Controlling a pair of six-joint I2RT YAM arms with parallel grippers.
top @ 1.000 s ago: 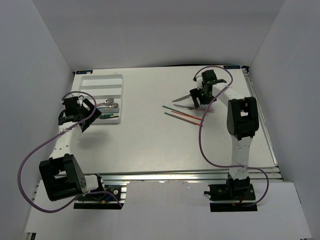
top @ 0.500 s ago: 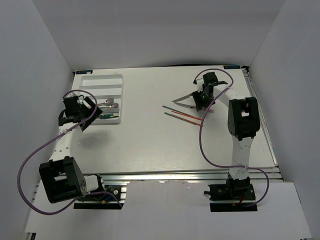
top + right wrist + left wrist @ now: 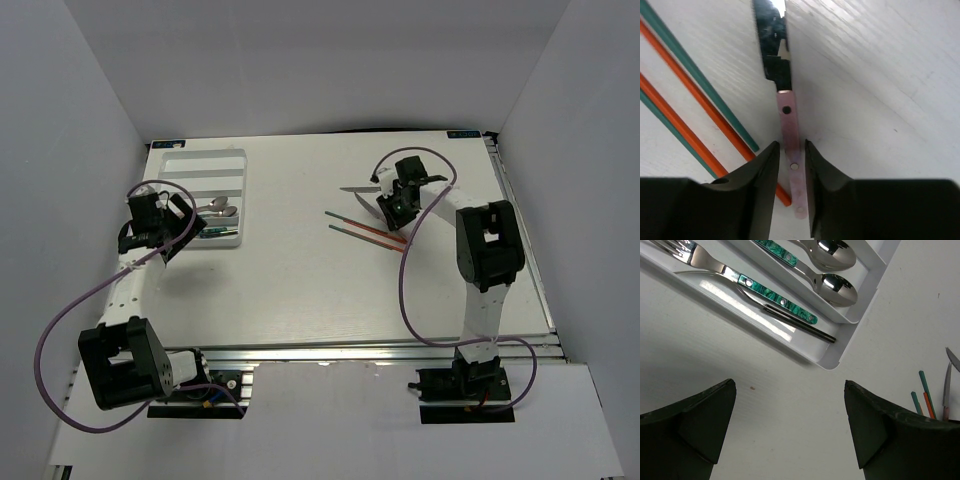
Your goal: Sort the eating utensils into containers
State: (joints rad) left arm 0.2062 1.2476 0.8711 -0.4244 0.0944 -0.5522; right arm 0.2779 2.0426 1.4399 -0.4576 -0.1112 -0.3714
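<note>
The pink-handled knife (image 3: 358, 188) lies on the table right of centre with its blade pointing left. My right gripper (image 3: 388, 207) is down over it. In the right wrist view its jaws stand close on both sides of the knife's pink handle (image 3: 786, 112), with a thin gap still showing on each side. Red and green chopsticks (image 3: 365, 230) lie just beside it. The white tray (image 3: 200, 160) at the back left holds two spoons (image 3: 837, 287) and a green-handled fork (image 3: 775, 300). My left gripper (image 3: 160, 225) hangs wide open and empty off the tray's near corner.
White walls enclose the table on the left, back and right. A dark thin utensil (image 3: 800, 322) lies in the tray's nearest slot beside the fork. Purple cables loop off both arms.
The right gripper has narrowed around the pink knife handle and shifted left. The knife has swung a little, but its blade still points left. The left arm has barely moved.
</note>
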